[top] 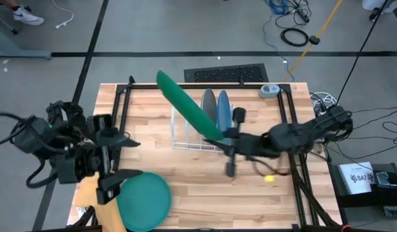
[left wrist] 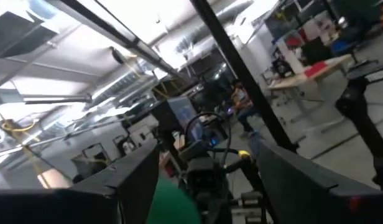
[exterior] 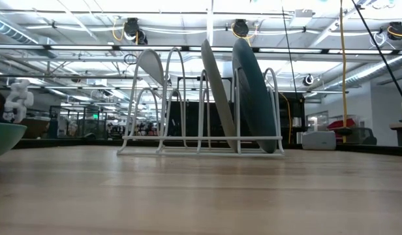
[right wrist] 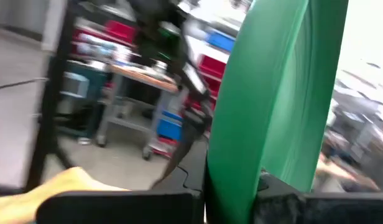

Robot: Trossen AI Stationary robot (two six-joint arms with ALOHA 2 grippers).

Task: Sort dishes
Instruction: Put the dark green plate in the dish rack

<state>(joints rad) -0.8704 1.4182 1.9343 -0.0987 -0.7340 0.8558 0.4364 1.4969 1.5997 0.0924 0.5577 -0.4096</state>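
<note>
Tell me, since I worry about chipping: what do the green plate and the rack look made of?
The dark green plate, clamped in the right gripper, looks like matte plastic or melamine: even colour, thin edge, no glaze shine. That is uncertain. The white wire rack looks like coated metal wire: thin bent loops, smooth white finish.

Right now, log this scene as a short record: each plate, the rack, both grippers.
green plate: held edge-on by the right gripper, above the rack
grey plate: upright in the rack
blue plate: upright in the rack, next to the grey one
teal plate: flat on the table, near front left
rack: white wire, mid-table
left gripper: open, by the teal plate, holding nothing
</note>
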